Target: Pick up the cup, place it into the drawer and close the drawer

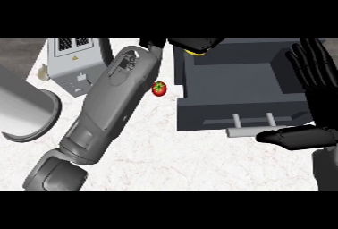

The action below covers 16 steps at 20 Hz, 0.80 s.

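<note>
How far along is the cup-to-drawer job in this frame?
The drawer is open. The left hand is over its back edge with something yellow under it, possibly the cup; I cannot tell the grip. The right hand rests open at the right. Release and closing remain.

Dark grey drawer (239,105), red tomato (159,88) — perhaps, white-marbled counter (185,161)

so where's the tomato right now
In the head view, the tomato sits on the counter, centre-left, between the left forearm and the open drawer.
</note>
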Tool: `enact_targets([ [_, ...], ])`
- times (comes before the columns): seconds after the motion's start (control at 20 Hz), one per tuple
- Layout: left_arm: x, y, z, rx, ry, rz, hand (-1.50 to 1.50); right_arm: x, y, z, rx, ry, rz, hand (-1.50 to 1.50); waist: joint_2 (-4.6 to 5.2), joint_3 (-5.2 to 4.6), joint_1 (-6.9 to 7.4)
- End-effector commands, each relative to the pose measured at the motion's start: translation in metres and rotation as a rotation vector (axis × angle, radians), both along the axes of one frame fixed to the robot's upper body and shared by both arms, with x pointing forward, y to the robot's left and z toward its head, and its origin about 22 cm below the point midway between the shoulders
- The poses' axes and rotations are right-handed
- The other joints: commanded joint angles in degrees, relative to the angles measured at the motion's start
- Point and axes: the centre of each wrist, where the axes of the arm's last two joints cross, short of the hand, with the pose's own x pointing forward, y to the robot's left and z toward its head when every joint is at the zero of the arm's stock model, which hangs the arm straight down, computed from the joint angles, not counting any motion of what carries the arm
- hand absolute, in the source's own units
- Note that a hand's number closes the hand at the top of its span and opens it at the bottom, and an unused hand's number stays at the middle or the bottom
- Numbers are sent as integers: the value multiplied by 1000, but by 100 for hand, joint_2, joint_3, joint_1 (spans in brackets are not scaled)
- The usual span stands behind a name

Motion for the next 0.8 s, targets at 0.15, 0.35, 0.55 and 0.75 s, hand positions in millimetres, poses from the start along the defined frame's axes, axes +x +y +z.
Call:
enact_targets([
  [0.15, 5, -25, 6, 137, 120, 78, 150, 13, 18, 16, -3, -18, 46, -150, 76, 3, -277],
  [0.35, 4, -18, -28, 221, 185, 52, 150, 15, 6, 1, 9, -15, 59, -150, 117, 10, -446],
  [0.55, 3, -12, -47, 312, 237, 13, 150, 17, 19, 1, 6, -41, 121, -150, 195, 13, -673],
  [0.75, 2, -9, -59, 343, 266, -10, 150, 21, 21, 16, -2, -56, 132, -150, 218, 8, -751],
])
